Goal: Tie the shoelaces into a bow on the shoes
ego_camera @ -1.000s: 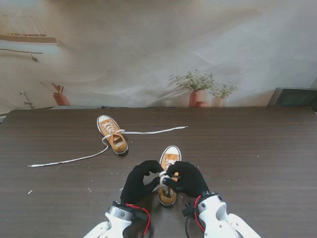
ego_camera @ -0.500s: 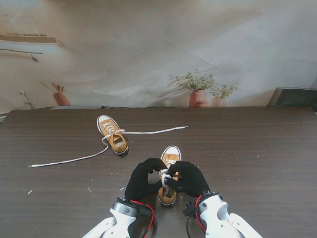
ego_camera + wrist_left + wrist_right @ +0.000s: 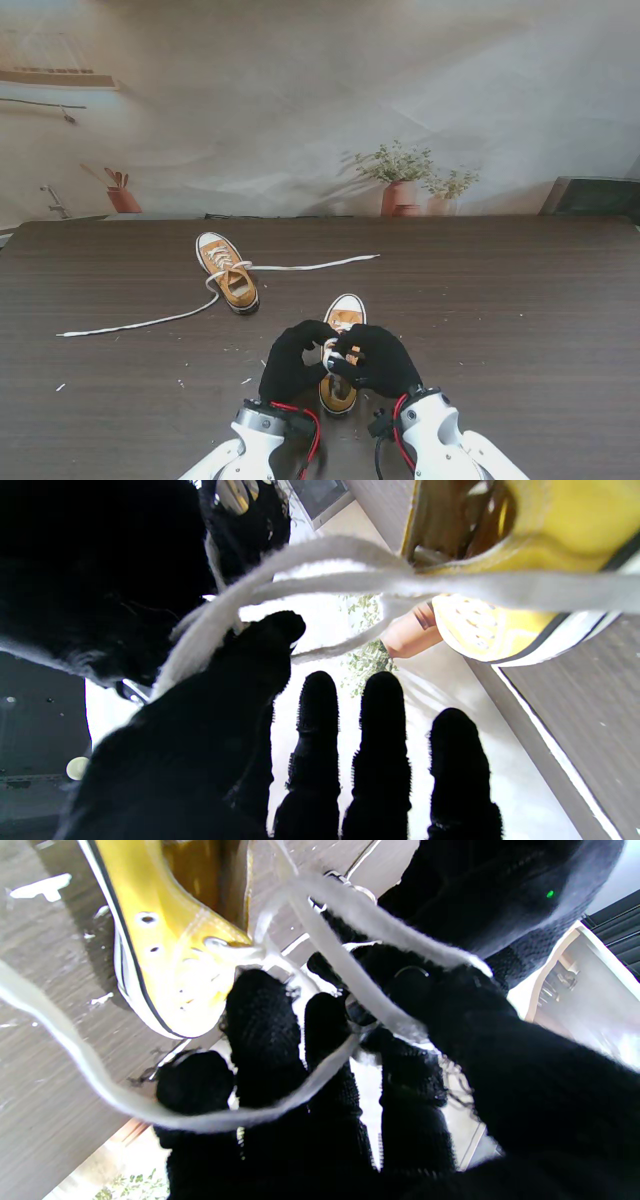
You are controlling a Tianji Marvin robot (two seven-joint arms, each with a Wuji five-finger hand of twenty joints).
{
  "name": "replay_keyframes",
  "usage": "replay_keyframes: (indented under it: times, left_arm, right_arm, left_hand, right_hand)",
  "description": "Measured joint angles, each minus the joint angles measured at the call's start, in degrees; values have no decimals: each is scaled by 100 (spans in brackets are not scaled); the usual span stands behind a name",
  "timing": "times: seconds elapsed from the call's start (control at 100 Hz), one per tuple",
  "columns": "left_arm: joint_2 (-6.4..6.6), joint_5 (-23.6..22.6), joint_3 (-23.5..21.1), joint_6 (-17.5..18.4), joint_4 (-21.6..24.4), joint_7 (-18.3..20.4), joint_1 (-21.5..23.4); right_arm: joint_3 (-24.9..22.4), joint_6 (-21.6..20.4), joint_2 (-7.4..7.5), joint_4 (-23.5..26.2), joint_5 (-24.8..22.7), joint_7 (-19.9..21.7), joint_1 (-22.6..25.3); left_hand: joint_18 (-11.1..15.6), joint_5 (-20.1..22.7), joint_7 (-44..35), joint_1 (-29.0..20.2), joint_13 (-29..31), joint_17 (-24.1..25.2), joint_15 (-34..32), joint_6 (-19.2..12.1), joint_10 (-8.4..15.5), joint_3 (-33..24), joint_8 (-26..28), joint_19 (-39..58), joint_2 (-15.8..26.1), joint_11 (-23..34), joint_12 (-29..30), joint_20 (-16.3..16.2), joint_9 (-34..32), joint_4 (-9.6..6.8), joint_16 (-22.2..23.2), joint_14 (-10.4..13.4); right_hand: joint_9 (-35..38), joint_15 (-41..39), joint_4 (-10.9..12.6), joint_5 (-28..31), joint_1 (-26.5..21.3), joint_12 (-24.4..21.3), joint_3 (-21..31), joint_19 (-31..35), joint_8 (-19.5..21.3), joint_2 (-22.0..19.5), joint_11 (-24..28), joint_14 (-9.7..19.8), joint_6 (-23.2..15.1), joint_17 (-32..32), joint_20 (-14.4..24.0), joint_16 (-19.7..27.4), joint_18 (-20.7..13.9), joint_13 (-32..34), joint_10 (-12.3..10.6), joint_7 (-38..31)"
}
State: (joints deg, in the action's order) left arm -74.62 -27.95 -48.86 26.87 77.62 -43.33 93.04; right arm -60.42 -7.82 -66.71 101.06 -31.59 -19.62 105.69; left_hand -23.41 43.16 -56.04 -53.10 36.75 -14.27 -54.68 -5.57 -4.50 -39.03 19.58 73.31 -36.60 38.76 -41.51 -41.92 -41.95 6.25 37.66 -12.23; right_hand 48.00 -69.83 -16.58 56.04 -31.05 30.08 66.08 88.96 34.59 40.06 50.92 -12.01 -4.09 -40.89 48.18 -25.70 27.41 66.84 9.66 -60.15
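Note:
The near yellow sneaker points away from me, its middle covered by both black-gloved hands. My left hand and right hand meet over its white shoelace. In the left wrist view the shoelace runs taut from the sneaker across my left thumb, pinched there while the other fingers stay straight. In the right wrist view a loop of shoelace lies over my right fingers and is held under the thumb, beside the sneaker.
A second yellow sneaker lies farther off to the left, untied. One of its laces trails left and the other trails right. Small white specks dot the dark wooden table. Potted plants stand behind the far edge.
My left hand has slid right, closing in on the right hand over the near sneaker. The right hand has hardly moved.

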Motion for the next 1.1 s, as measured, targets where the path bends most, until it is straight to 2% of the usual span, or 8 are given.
replay_keyframes:
  times: [0.15, 0.27, 0.44, 0.72, 0.87, 0.97, 0.99, 1.1]
  left_arm:
    - [-16, 45, -33, 4, 22, -5, 55]
    - [-29, 110, -82, 16, 41, 19, 108]
    - [-31, 297, -181, 98, 75, 108, 183]
    - [-39, 364, -241, 130, 110, 149, 196]
    - [-24, 479, -326, 194, 135, 396, 215]
    - [-18, 532, -351, 242, 140, 389, 231]
    - [-19, 543, -351, 250, 140, 373, 235]
    - [-28, 540, -360, 253, 139, 293, 252]
  right_arm:
    - [-2, 0, 1, 12, -4, 28, 4]
    - [10, 0, 1, 15, -1, 45, 1]
    - [35, 3, 3, 22, 9, 82, -7]
    - [68, 20, 5, 11, 15, 103, -18]
    - [85, 22, 6, 3, 37, 113, -35]
    - [96, 25, 6, -2, 49, 123, -49]
    - [98, 26, 6, -4, 52, 125, -52]
    - [108, 29, 5, -11, 68, 136, -72]
  left_hand:
    - [0, 144, 104, 0, 0, -1, -7, -2, 0, 48, -196, 5, 86, -156, -56, 0, -147, 0, 0, -53]
    - [-1, 217, 184, -34, 0, -2, -10, -3, -5, 339, -237, 11, 363, -365, -149, 0, -149, 0, 0, -61]
    - [-18, 205, 482, -125, 0, 64, -10, -6, -13, 821, 132, 11, 795, -420, -154, 1, -209, -63, 0, -167]
    - [-68, 487, 827, 58, 0, 137, 17, 110, -16, 571, -141, -6, 794, -580, -36, -1, -435, -41, 0, -300]
    - [-71, 531, 979, -61, 0, 263, 134, 120, -17, 992, -149, -29, 960, -655, -29, -1, -435, -64, 0, -302]
    - [-73, 728, 1034, -50, 0, 280, 134, 399, -18, 926, -71, -41, 858, -784, -132, -60, -574, -65, 0, -371]
    - [-73, 784, 1036, -44, 0, 280, 135, 451, -18, 851, -70, -42, 813, -786, -152, -66, -599, 7, 0, -372]
    - [-74, 859, 1033, -7, 0, 280, 135, 517, -18, 800, -10, -43, 769, -787, -245, -80, -740, 17, 0, -372]
  right_hand:
    - [3, 0, 0, 0, 1, 0, -1, 0, -4, 0, 2, 0, -24, 0, 0, 0, 0, 0, 35, 53]
    - [3, 0, 0, -4, 3, 0, -4, 0, -61, 0, 2, 0, -56, 0, 0, 0, 0, 0, 35, 62]
    - [3, 0, 0, -4, 5, 0, -5, 0, -75, 0, 1, 0, -69, 0, 3, -1, -1, 0, 19, 62]
    - [3, 0, 0, 4, 5, 0, -5, 0, -79, 12, 1, 0, -68, 0, 4, -1, -2, 0, 10, 62]
    - [3, 0, 0, 15, 5, 0, -5, 0, -87, 22, 1, 0, -66, 0, 4, -1, -2, 0, 9, 62]
    - [3, 0, 0, 12, 5, 0, -5, 0, -88, 22, 1, 0, -66, 0, 4, -1, -2, 0, 8, 62]
    - [3, 0, 0, 12, 5, 0, -5, 0, -88, 22, 1, 0, -66, 0, 4, -1, -2, 0, 8, 62]
    - [3, 0, 0, 10, 5, 0, -5, 0, -88, 22, 1, 0, -66, 0, 4, -1, -2, 0, 8, 63]
